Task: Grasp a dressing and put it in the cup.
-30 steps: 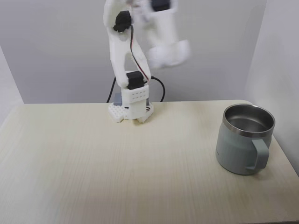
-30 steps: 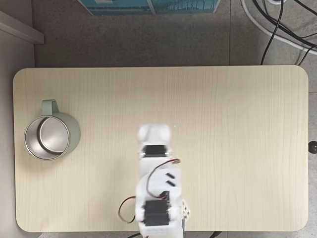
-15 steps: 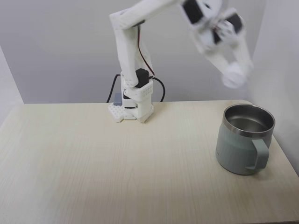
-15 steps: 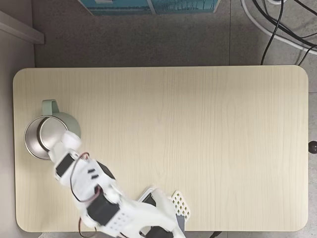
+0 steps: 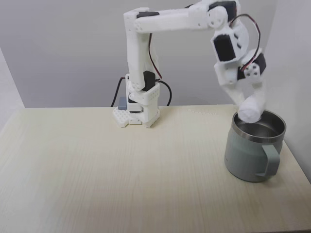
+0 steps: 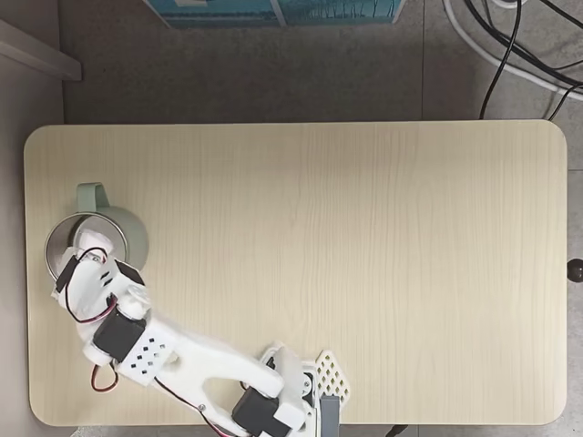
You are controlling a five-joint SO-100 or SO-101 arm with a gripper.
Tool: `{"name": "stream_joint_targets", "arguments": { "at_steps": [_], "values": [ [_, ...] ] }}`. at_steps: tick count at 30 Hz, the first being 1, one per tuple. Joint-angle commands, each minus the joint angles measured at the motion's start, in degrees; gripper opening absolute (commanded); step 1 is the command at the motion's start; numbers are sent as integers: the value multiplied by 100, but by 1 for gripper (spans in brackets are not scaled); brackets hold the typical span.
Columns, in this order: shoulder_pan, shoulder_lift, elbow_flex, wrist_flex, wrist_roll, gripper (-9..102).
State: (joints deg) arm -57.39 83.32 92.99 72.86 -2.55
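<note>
Pale wooden table (image 5: pixel 121 165) is carrying the grey-green steel-lined mug (image 5: pixel 252 148) at its three o'clock end in the side-on fixed view, and the white gripper (image 5: pixel 251 110) is hanging just over the rim, fingers clamped on the gauze roll (image 5: pixel 250 111).

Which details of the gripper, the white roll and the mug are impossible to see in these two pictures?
- In the fixed view from above, the white plastic gripper covers part of the small white gauze roll and part of the mouth of the pale grey-green steel-rimmed mug.
- In the side fixed view, the gauze roll hides the gripper's fingertips.
- The mug's bottom is hidden by its own wall.
- The dark cables on the floor are cut off by the edge.
</note>
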Motion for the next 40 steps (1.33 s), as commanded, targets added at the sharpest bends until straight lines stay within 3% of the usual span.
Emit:
{"name": "stream_joint_targets", "arguments": {
  "at_steps": [1, 4, 7, 10, 40],
  "values": [
    [149, -308, -70, -105, -62, 0],
    [202, -501, -141, -114, -53, 4],
    [141, -747, -290, -114, -132, 18],
    [132, -896, -281, -79, -105, 22],
    [-141, -1037, -176, 176, -18, 22]
  ]
}}
